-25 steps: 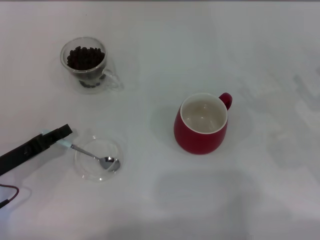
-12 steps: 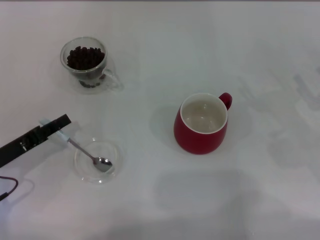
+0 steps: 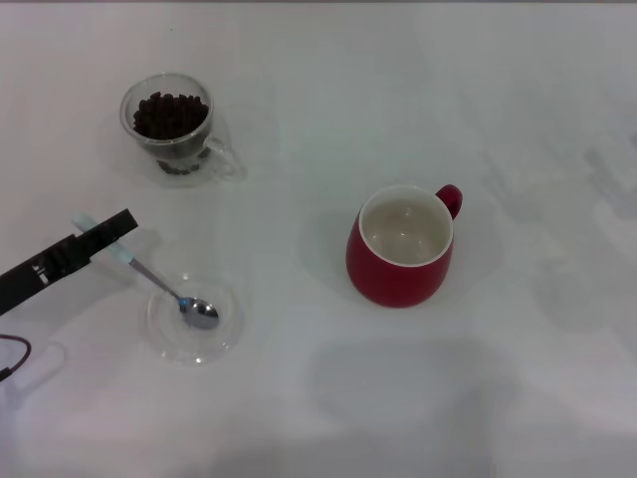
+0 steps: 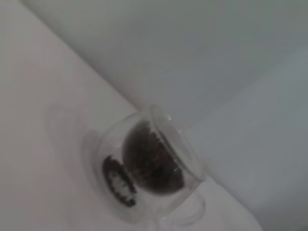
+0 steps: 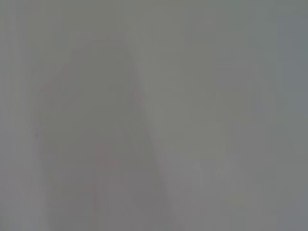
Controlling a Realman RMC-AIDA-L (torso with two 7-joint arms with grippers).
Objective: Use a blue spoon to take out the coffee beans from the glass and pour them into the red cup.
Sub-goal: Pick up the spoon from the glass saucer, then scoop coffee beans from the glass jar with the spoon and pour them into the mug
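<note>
One end effector (image 3: pixel 107 237) grips blue spoon (image 3: pixel 159 284)

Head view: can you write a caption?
Left gripper lifts the spoon from the saucer, glass and red cup waiting.

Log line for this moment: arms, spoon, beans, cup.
left gripper: shut on blue spoon, bowl over saucer | right arm: unseen | coffee beans: in glass | red cup: no beans

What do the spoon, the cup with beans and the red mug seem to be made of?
The blue spoon: a shiny, probably metal bowl and neck, with a pale blue handle, perhaps plastic. The glass: clear glass, the coffee beans showing through its wall. The red cup: glossy red outside, cream inside, likely glazed ceramic.
</note>
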